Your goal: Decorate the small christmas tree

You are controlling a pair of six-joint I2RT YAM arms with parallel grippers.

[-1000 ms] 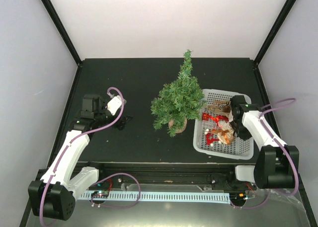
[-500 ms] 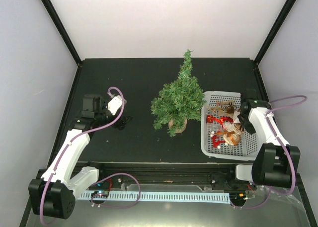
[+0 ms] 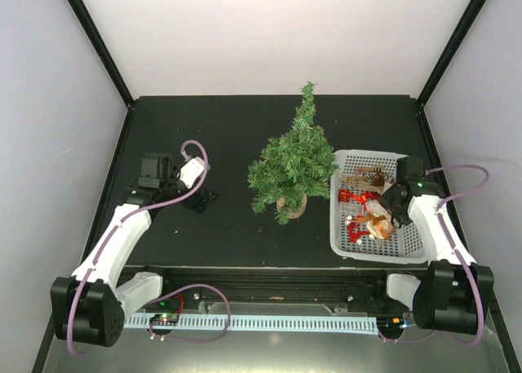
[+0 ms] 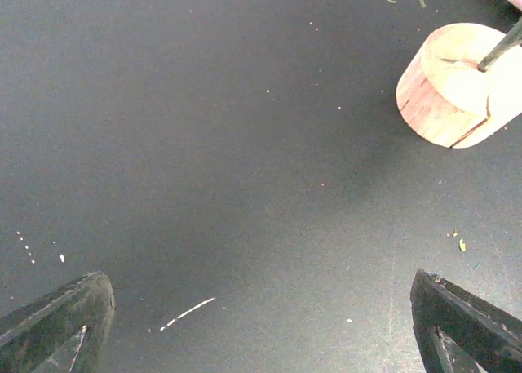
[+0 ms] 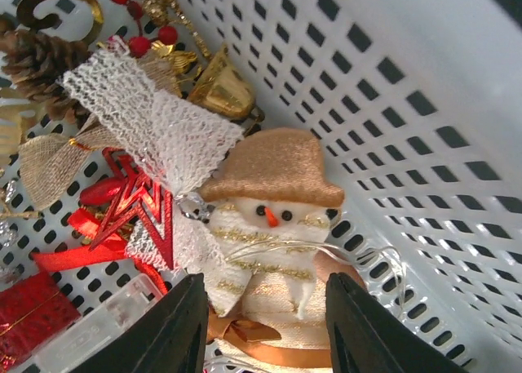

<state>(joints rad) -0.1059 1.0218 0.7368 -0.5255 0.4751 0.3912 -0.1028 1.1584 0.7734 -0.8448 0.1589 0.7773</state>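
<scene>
Right wrist view: the right claw (image 5: 265, 295) stands low in the frame, its two black fingers (image 5: 183, 328) partly apart on either side of the lower body of a snowman ornament (image 5: 273, 202). I cannot tell whether they press it. Left of the snowman lie a white mesh bow (image 5: 155, 120) and a red star (image 5: 134, 214), with a gold bell (image 5: 224, 91) above and a pine cone (image 5: 33, 63) at the upper left. All rest on the perforated floor of a white plastic basket (image 5: 424, 144).

On the left wrist camera the left claw (image 4: 261, 324) is spread wide, a finger in each lower corner, over bare matt black bench (image 4: 212, 144) flecked with pale crumbs. The round wooden base (image 4: 457, 83) sits at the upper right of that frame.

From the top camera, the small christmas tree (image 3: 295, 161) stands upright at the middle of the bench, just left of the basket, with the left claw well apart on its left. White panels (image 3: 277, 30) wall in the bench at the back and sides, joined by black corner posts (image 3: 94, 38).
</scene>
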